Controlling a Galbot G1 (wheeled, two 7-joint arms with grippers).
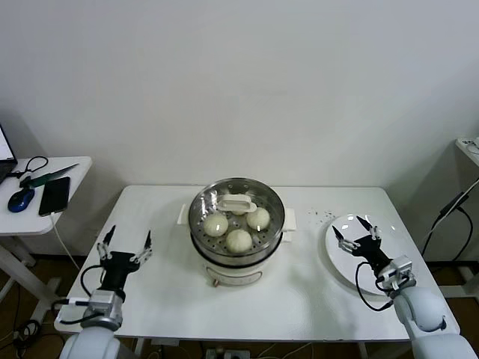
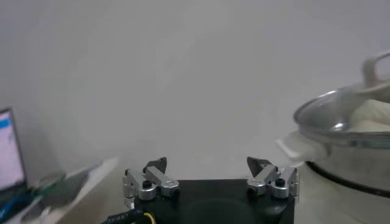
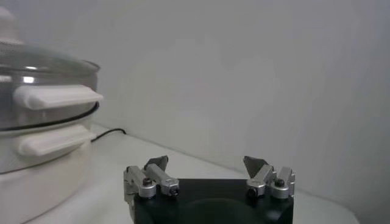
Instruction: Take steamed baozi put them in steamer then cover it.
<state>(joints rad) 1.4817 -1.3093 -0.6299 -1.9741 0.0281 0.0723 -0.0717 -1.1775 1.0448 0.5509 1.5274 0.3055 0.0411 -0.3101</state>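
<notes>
Both of my tools stand with fingers spread wide and nothing between them. My left tool (image 1: 126,244) hangs over the left part of the white bench (image 1: 165,299), well apart from the steamer (image 1: 236,250), with bare bench surface between it and the pot's white base; the bench's left edge lies just outboard of it. My right tool (image 1: 355,230) sits over the white plate (image 1: 340,258) near the bench's right side, its dark fingertips above the plate's inner part, and they do not touch the plate. The steamer stands at the bench's middle, nearer the back edge than the front, with open bench on both flanks and a wide strip in front of it. The cover (image 1: 236,196) lies on the steamer, its metal rim seated around the pot's top and its white handle up. Through the glass I see the steamed baozi (image 1: 239,239) resting on the perforated tray, three plainly and a fourth mostly hidden beneath the handle. In the left wrist view the cover's rim (image 2: 341,119) and a white side handle rise off to the right of my left tool (image 2: 210,165). In the right wrist view the steamer's wall (image 3: 36,122) and its stacked white handles stand to one side of my right tool (image 3: 207,163), with free bench between. Beyond the bench's left edge a side table (image 1: 71,168) carries a phone (image 1: 55,195) and a mouse (image 1: 22,199).
</notes>
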